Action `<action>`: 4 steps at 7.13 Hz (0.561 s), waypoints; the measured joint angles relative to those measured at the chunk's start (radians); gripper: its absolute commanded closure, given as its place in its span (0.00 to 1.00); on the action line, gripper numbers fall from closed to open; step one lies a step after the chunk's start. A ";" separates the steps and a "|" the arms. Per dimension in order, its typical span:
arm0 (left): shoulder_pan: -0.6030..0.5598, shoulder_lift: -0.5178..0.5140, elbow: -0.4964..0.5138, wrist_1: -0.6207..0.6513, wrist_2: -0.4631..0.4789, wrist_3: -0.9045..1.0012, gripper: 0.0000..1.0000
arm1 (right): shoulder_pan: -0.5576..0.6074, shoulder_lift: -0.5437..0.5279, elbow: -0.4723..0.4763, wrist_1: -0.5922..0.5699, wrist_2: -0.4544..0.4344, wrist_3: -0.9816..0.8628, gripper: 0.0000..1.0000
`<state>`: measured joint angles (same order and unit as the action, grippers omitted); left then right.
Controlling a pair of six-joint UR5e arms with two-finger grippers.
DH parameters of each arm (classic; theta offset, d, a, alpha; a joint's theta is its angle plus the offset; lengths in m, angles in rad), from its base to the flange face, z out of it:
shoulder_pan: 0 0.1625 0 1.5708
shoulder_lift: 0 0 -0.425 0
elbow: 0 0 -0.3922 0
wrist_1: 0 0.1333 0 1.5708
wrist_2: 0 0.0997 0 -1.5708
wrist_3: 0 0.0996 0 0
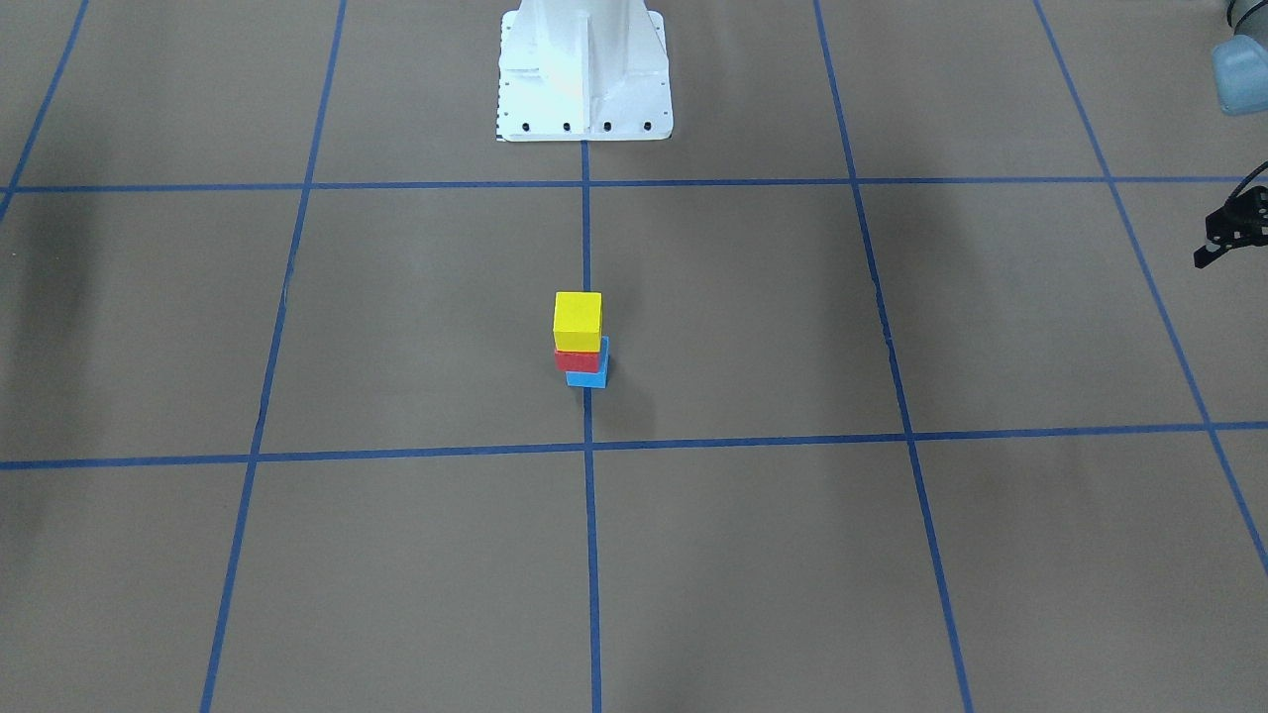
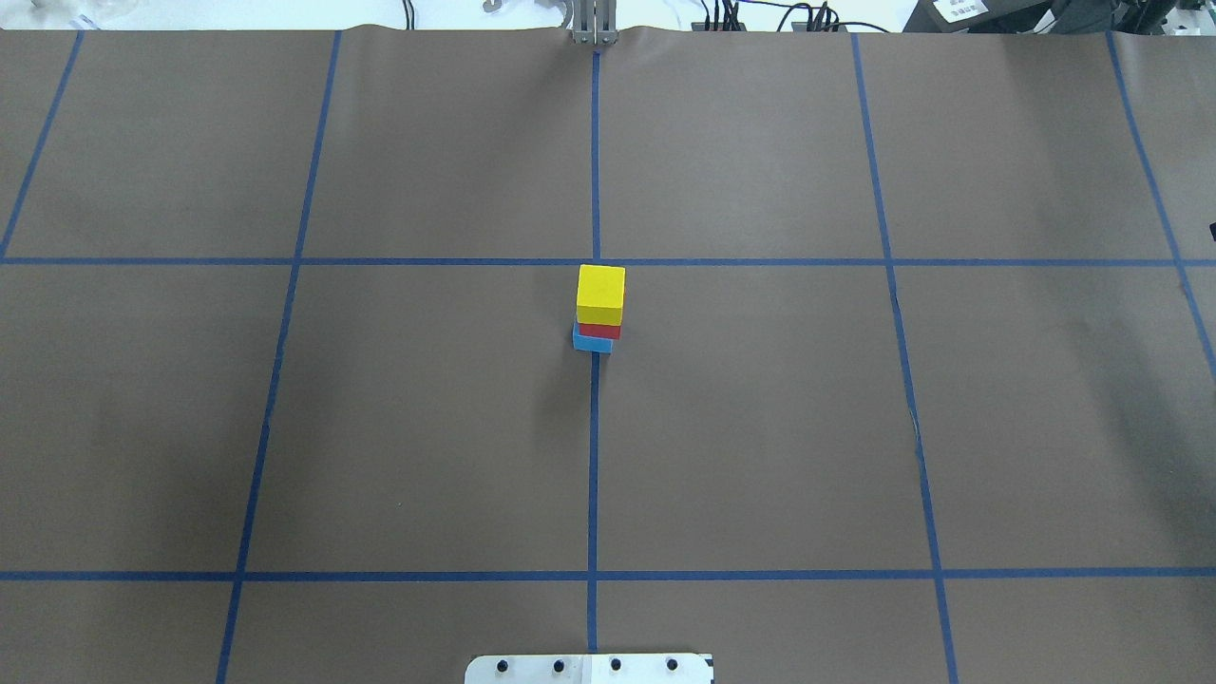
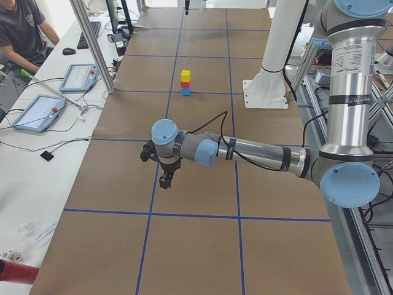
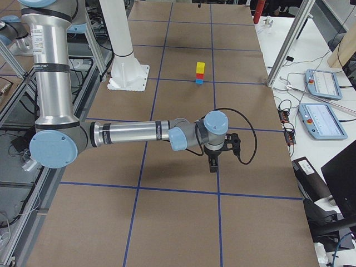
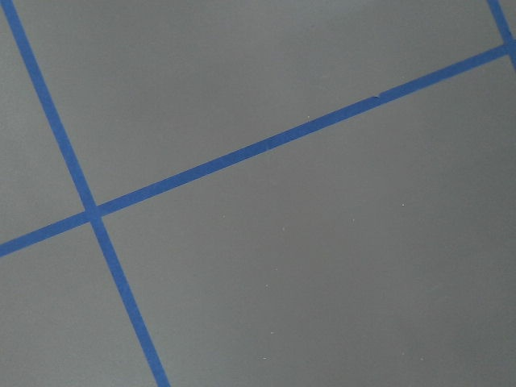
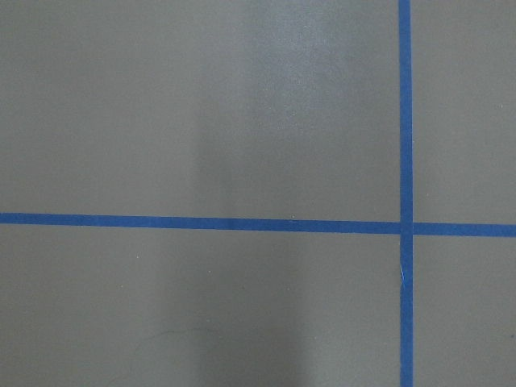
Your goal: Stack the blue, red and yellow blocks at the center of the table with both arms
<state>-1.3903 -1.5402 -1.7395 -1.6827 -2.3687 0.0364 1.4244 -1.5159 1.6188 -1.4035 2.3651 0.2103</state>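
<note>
A yellow block (image 1: 578,319) sits on a red block (image 1: 577,360), which sits on a blue block (image 1: 591,376), at the table's center on the middle tape line. The stack also shows in the overhead view (image 2: 600,293), slightly staggered. My left gripper (image 3: 166,179) hangs well above the paper far from the stack; only its edge shows in the front view (image 1: 1228,233). My right gripper (image 4: 213,165) hangs well above the paper at the opposite end. I cannot tell whether either is open or shut. Both wrist views show only paper and tape.
The white robot base (image 1: 584,69) stands behind the stack. Blue tape lines (image 2: 594,456) grid the brown paper. A seated person (image 3: 21,31) and control tablets (image 3: 37,110) are beside the table's far side; more tablets (image 4: 320,119) show in the right view.
</note>
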 measured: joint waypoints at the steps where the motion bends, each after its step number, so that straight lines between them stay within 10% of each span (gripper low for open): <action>1: -0.008 0.000 0.002 0.004 0.007 -0.014 0.00 | 0.002 0.022 -0.001 -0.038 -0.006 -0.028 0.00; 4: -0.024 0.000 0.007 0.008 0.012 -0.062 0.00 | 0.003 0.048 0.001 -0.060 -0.007 -0.042 0.00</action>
<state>-1.4143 -1.5401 -1.7328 -1.6745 -2.3565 -0.0253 1.4272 -1.4679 1.6202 -1.4631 2.3585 0.1687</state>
